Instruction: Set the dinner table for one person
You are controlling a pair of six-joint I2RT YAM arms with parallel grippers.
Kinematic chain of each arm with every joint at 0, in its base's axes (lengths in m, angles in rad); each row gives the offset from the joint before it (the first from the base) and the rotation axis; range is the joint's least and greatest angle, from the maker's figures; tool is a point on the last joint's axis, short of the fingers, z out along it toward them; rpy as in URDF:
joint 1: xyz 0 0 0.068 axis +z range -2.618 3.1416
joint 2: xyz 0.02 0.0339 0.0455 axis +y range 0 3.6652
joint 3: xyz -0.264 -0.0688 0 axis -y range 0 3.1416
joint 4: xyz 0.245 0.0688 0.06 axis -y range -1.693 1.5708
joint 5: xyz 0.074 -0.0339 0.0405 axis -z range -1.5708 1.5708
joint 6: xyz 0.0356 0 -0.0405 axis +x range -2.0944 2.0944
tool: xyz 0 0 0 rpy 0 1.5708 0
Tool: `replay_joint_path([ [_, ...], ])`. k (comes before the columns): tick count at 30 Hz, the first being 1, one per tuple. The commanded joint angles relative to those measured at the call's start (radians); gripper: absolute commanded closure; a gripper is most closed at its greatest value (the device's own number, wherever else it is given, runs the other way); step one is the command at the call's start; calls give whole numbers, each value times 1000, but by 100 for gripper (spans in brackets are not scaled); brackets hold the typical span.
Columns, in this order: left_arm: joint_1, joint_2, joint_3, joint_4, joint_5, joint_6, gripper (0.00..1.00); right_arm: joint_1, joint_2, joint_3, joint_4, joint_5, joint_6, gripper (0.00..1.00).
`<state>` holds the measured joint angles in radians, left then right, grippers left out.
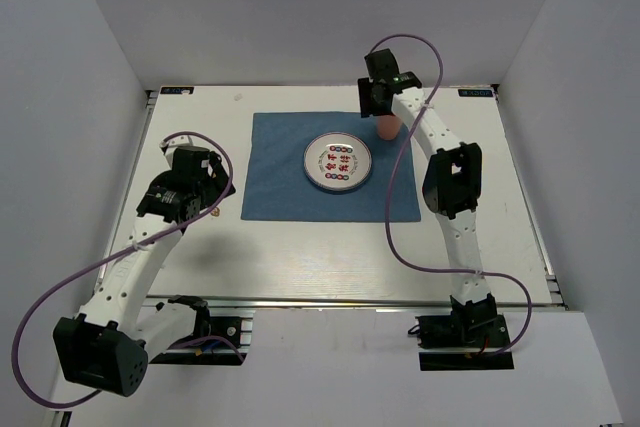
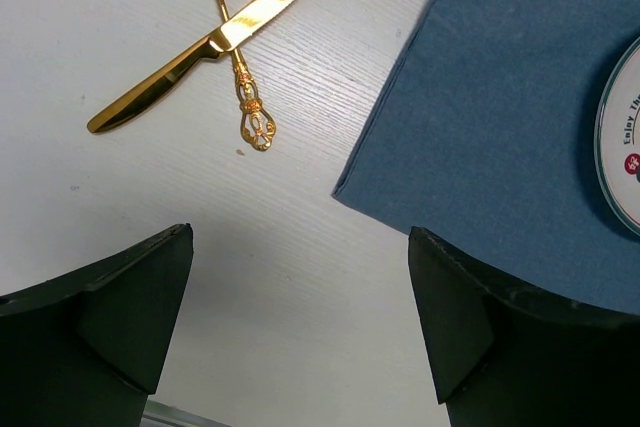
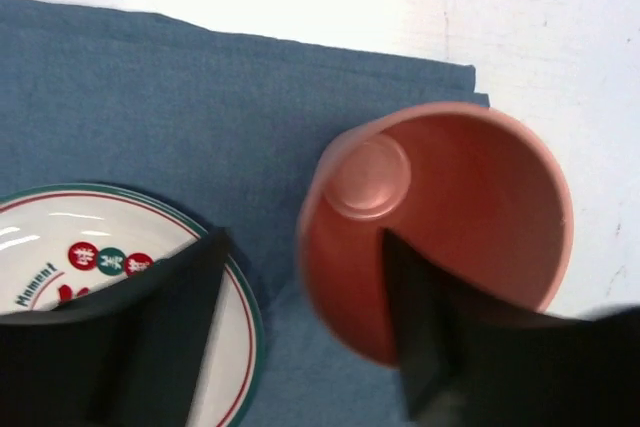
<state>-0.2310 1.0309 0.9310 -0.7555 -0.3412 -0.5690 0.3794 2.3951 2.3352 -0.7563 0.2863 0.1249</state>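
Checking both hands, we saw the left hand [image 2: 300,235] spread open over bare surface [image 1: 300,257], just off the cloth [image 2: 500,97] corner, with the knife [image 2: 215,42] crossed over the fork [image 2: 245,87] beyond it. Right hand [image 3: 302,239] was apart, straddling the cup [image 3: 450,197] wall without pinching it. Cup was at the cloth's far right corner, near the plate [image 1: 338,162]. Surface lay under everything, arms at its near edge.
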Motion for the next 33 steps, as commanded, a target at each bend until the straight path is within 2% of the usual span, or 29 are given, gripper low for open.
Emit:
replay_joint_path([
  [1, 4, 0, 8, -1, -21, -6, 2, -10, -11, 67, 57, 14, -10, 26],
  [3, 4, -2, 6, 1, -25, -8, 2, -10, -33, 75, 80, 16, -4, 11],
  [8, 4, 29, 9, -10, -53, -32, 2, -13, -161, 67, 146, 4, 21, 11],
  [11, 13, 87, 22, -14, -68, -51, 2, -5, -318, -32, 163, -9, 27, 11],
  [13, 41, 139, 61, -19, -81, -78, 2, 1, -472, -144, 190, -51, 42, 11],
  [15, 94, 234, 129, -53, -90, -103, 2, 6, -656, -397, 271, -143, 62, 11],
  [16, 114, 266, 153, -68, -93, -114, 2, 7, -722, -595, 311, -191, 79, 11],
  [17, 131, 312, 175, -67, -93, -111, 2, 13, -842, -693, 352, -275, 85, 11],
  [18, 162, 354, 213, -65, -99, -95, 2, 21, -943, -858, 420, -335, 111, 11],
  [19, 173, 354, 235, -65, -107, -79, 2, 23, -944, -929, 442, -372, 130, 11],
  [22, 203, 458, 298, -86, -150, -5, 2, 49, -1124, -1161, 528, -507, 183, 11],
  [24, 213, 495, 287, -76, -163, 30, 2, 73, -1171, -1246, 575, -552, 208, 11],
  [29, 277, 485, 224, 44, -61, 176, 2, 98, -1254, -1408, 607, -617, 219, 11],
  [30, 277, 503, 230, 57, -36, 252, 2, 101, -1258, -1421, 607, -621, 219, 11],
  [33, 301, 595, 308, -46, -22, 305, 2, 99, -1286, -1468, 637, -670, 214, 11],
])
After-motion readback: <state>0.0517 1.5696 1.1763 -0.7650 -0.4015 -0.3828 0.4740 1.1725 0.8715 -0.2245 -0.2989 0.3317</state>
